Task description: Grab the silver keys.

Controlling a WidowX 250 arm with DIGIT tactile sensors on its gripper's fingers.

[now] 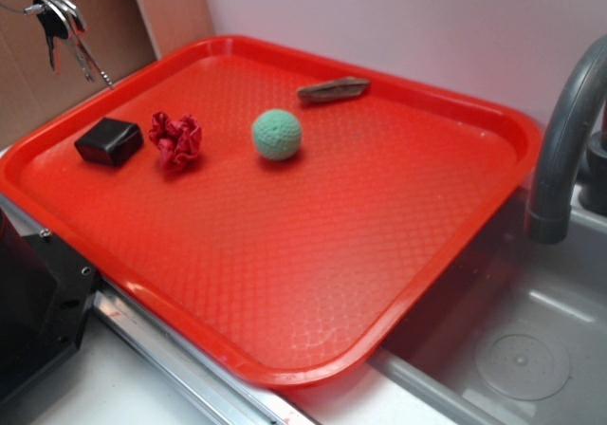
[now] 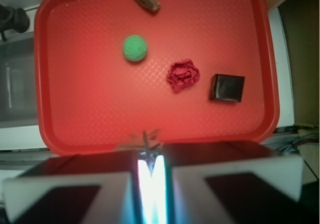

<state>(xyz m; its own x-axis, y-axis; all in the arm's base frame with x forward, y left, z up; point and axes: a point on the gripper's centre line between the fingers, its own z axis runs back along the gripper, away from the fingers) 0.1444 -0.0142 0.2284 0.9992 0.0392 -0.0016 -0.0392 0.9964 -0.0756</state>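
Observation:
The silver keys [image 1: 59, 22] hang in the air on a thin wire ring, above the back left corner of the red tray [image 1: 285, 273]. My gripper itself is out of the exterior view, above the frame. In the wrist view my gripper [image 2: 150, 159] is shut, its two fingers almost together. The keys [image 2: 146, 143] dangle, blurred, from between the tips over the tray's near rim [image 2: 100, 149].
On the tray lie a green ball [image 1: 277, 134], a red scrunchie [image 1: 176, 140], a black block [image 1: 109, 141] and a flat grey-brown bar [image 1: 333, 89]. A grey faucet [image 1: 560, 150] and a sink [image 1: 522, 359] stand right of the tray. Cardboard rises at the back left.

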